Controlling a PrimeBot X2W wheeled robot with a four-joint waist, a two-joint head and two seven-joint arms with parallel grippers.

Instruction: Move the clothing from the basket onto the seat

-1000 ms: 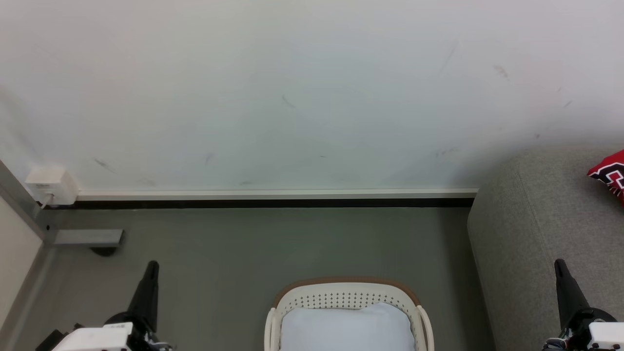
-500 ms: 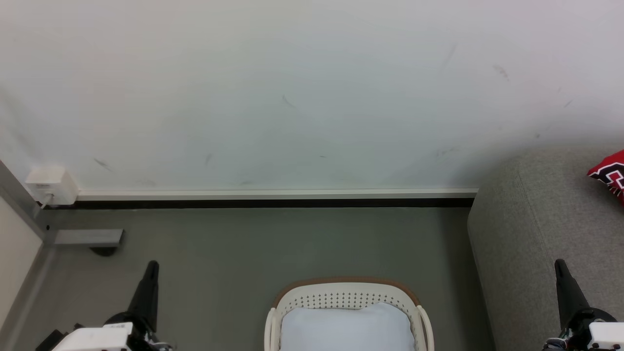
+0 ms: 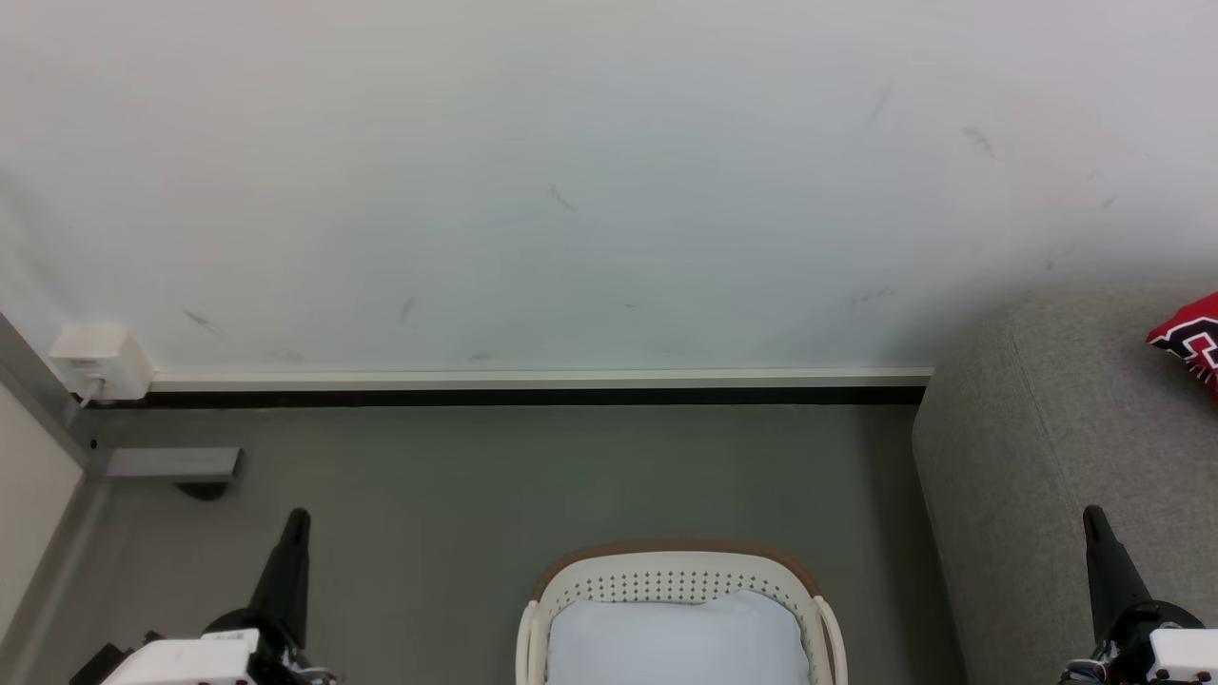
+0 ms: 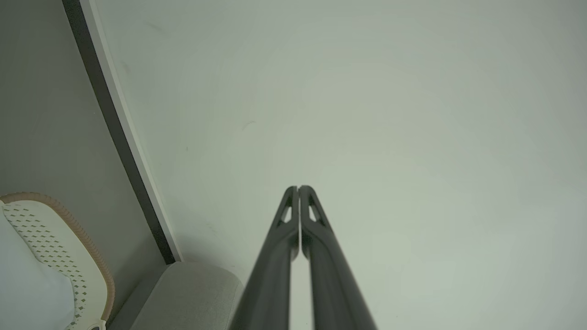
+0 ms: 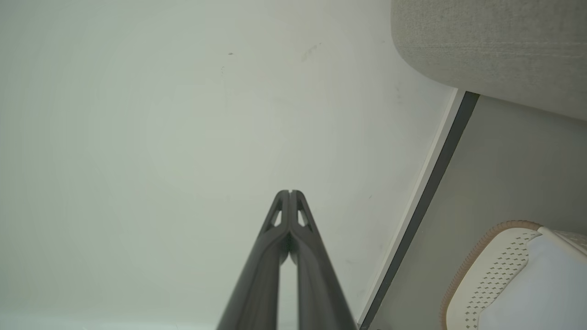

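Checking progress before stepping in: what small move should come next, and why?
Probably tilt the head down over the basket: just its far end is in frame, holding a pale pad, while red clothing lies on the seat. The left pincer and right pincer are shut, empty.

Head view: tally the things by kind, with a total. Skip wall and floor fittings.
Grippers: 2, left gripper and right gripper, both shut
Basket: 1
Pale pad: 1, inside it
Red garment: 1, on the sofa, cut off by the picture's edge
Sofa: 1
Total: 6
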